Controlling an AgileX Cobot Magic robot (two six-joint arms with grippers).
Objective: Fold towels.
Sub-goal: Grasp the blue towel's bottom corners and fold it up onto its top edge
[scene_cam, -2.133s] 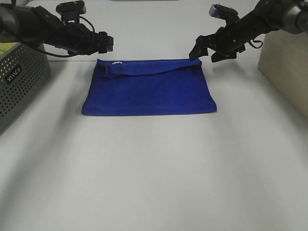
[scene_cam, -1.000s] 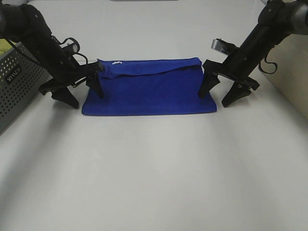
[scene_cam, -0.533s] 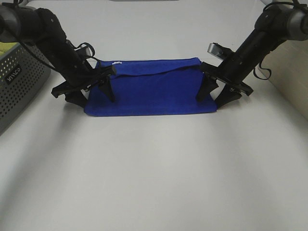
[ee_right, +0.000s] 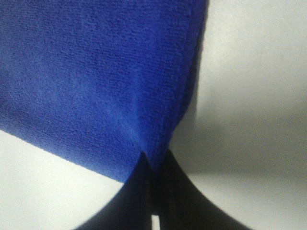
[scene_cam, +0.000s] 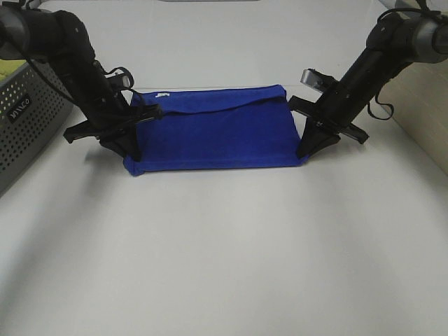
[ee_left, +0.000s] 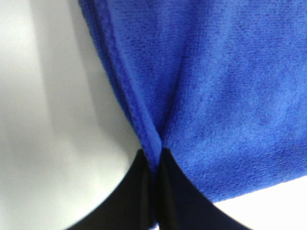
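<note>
White table [scene_cam: 224, 252], bare and evenly lit. A grey perforated basket [scene_cam: 28, 122] stands at its left edge, with a scrap of yellow-green cloth [scene_cam: 5, 68] showing in it. A beige box [scene_cam: 423, 105] stands at the right edge.

Royal-blue towel [scene_cam: 213, 136] lies flat at mid-table towards the far side, long edges running left to right. It looks folded at least once: an upper layer's hem runs slantwise just short of the far edge. Small white tag [scene_cam: 162, 94] sits at the far left corner.

Change: two seconds back both arms hung above the far edge. A second ago they stood spread wide, one over each short side. Now the left pincer [scene_cam: 131, 152] is closed on the left hem near the front corner, and the right pincer [scene_cam: 306, 148] is closed on the right hem likewise. Both wrist views confirm it, with cloth pinched and puckering between meeting black tips. The towel reads a little narrower, its ends drawn inward.

Meaning, as I judge it: grasp made, lift not yet begun, next fold ready to start.

Edges and room:
- Front edge free, with wide open table towards the camera.
- Far side has open table beyond the hem, enough to carry the front edge over.
- Left arm works near the basket and right arm near the box, so outward swing is tight on both flanks.
</note>
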